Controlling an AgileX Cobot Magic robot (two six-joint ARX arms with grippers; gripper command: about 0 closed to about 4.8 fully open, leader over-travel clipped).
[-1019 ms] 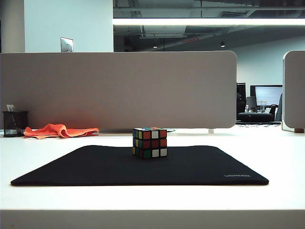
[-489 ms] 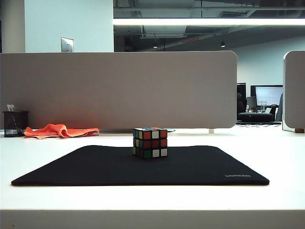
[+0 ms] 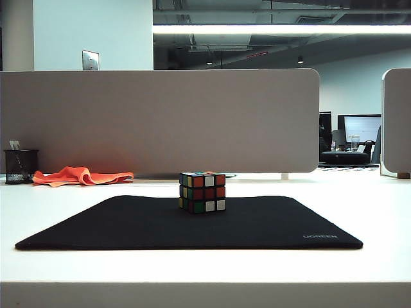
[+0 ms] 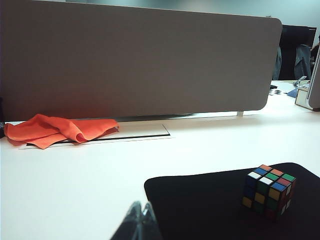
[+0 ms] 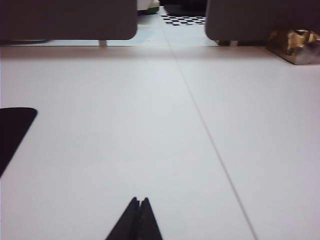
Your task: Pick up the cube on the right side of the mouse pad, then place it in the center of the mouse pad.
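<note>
The left gripper (image 4: pixel 142 220) is held well above the table (image 3: pixel 372 205) with fingers pressed together and nothing between them; the cube (image 4: pixel 268 192) is lying ahead of it and off to one side, resting on the mouse pad (image 4: pixel 200 200). In the exterior view the cube (image 3: pixel 202 192) is standing near the pad's (image 3: pixel 128 224) middle, toward its far edge. The right gripper (image 5: pixel 137 220) is likewise clenched and empty, facing bare table, the pad's corner (image 5: pixel 12 125) off to one side; the cube is out of its view. Judgement: placement appears complete; neither arm needs to approach.
</note>
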